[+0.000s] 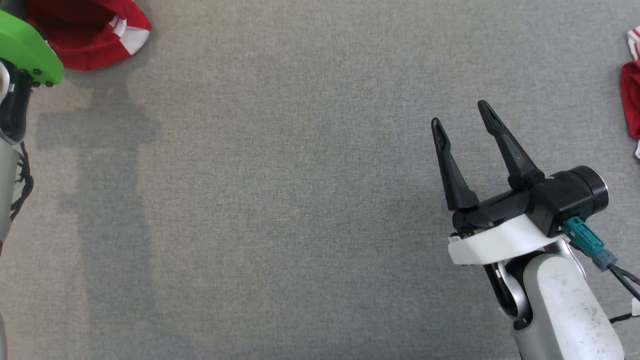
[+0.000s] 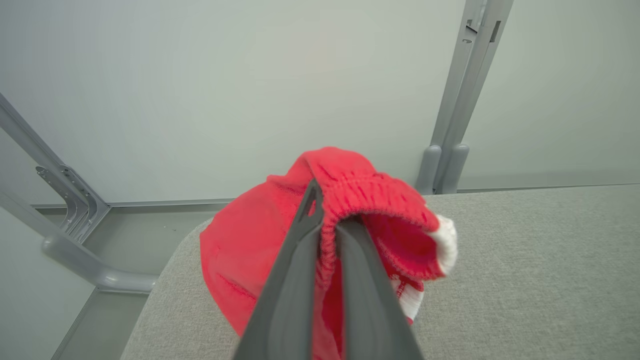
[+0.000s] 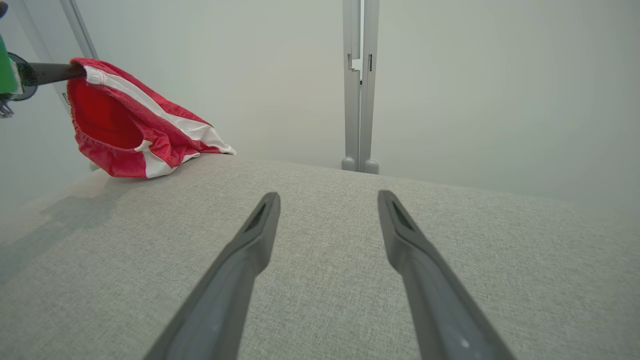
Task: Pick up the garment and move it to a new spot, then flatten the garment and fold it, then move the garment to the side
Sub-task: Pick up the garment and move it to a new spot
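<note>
Head view: red garment (image 1: pixel 90 45) clamped by left gripper (image 2: pixel 330 210), 2nd garment (image 1: pixel 631 100) apart; right gripper (image 1: pixel 460 114) spread.

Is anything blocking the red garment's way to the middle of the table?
Nothing visible does. The left gripper holds the red garment at the far left corner of the table; the right gripper, open, hangs off to the right.

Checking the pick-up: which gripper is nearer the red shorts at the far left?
Left. The left gripper is shut on the waistband of the red shorts; the right gripper hangs open, well to their right.
</note>
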You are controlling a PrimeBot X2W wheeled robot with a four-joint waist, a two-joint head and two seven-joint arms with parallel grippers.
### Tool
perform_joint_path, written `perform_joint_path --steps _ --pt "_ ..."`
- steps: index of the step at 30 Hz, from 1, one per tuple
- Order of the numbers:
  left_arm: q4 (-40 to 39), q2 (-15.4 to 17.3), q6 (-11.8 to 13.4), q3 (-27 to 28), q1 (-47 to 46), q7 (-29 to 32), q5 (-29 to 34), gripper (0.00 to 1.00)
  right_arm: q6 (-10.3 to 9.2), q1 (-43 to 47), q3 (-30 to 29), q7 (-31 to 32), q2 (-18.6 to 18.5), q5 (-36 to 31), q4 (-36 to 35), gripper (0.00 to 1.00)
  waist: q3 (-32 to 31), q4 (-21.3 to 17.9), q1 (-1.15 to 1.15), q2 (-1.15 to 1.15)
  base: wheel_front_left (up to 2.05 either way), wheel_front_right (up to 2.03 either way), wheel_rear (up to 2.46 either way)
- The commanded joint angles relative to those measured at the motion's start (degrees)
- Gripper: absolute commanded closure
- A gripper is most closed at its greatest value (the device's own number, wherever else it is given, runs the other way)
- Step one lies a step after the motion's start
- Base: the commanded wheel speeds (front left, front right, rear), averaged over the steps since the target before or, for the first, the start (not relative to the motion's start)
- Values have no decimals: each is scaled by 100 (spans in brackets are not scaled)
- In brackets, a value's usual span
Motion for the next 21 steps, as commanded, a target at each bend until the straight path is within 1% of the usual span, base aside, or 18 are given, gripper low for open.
perform_joint_path --steps 1,5,10,12,17,21 --pt "-98 44 -8 -51 8 26 -101 100 -2 105 -19 -52 15 71 64 0 -581 -41 0 0 0 0 0" --pt "-602 90 -10 -408 95 118 -229 100 -2 254 -88 -146 83 132 264 0 -1113 -134 0 0 0 0 0" --pt "-1410 101 -11 -1013 122 232 -402 100 -2 478 -216 -247 163 215 471 0 -1698 -289 0 0 0 0 0" --pt "-1711 33 -11 -1220 150 283 -514 100 -2 548 -259 -272 178 255 531 0 -1862 -354 0 0 0 0 0" --pt "-2546 -136 -12 -1709 229 400 -852 100 -2 700 -332 -343 203 334 635 0 -2118 -529 0 0 0 0 0" --pt "-3257 -263 -12 -1887 352 431 -1292 100 -2 778 -378 -351 215 352 632 0 -2103 -681 0 0 0 0 0"
